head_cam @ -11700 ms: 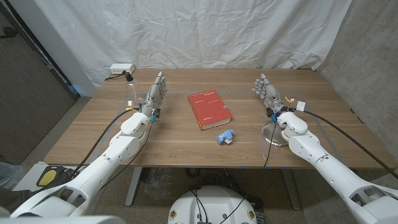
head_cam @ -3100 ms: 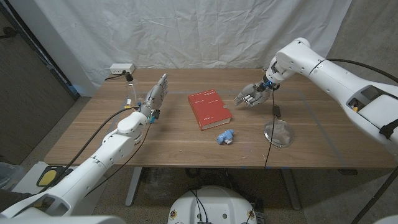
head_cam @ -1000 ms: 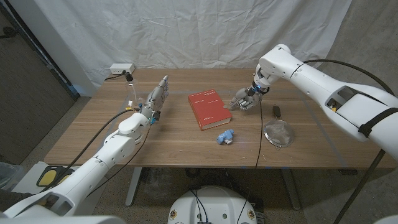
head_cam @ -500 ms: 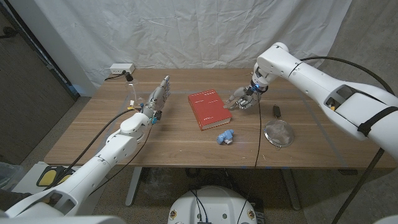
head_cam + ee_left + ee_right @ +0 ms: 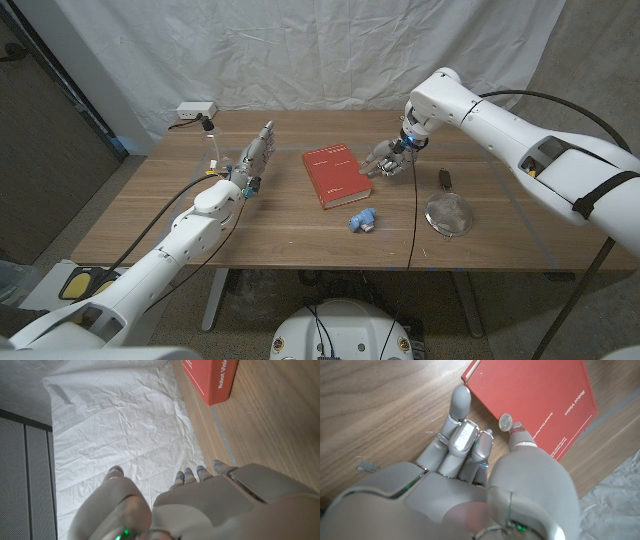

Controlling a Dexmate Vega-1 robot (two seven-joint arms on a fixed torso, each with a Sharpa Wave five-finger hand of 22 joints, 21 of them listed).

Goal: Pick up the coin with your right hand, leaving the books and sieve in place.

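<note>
Right wrist view shows a small silvery coin [image 5: 506,422] at the red book's [image 5: 540,395] edge. The right hand [image 5: 470,455] touches it with a fingertip, fingers curled, nothing clamped yet. The left hand [image 5: 255,155] holds nothing, fingers straight.

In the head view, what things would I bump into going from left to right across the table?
Left hand → red book → blue toy → right hand → sieve.

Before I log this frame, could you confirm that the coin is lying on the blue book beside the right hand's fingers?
Not quite: the book is red, not blue, as the right wrist view shows. The coin does lie on it, beside the right hand's fingers.
</note>
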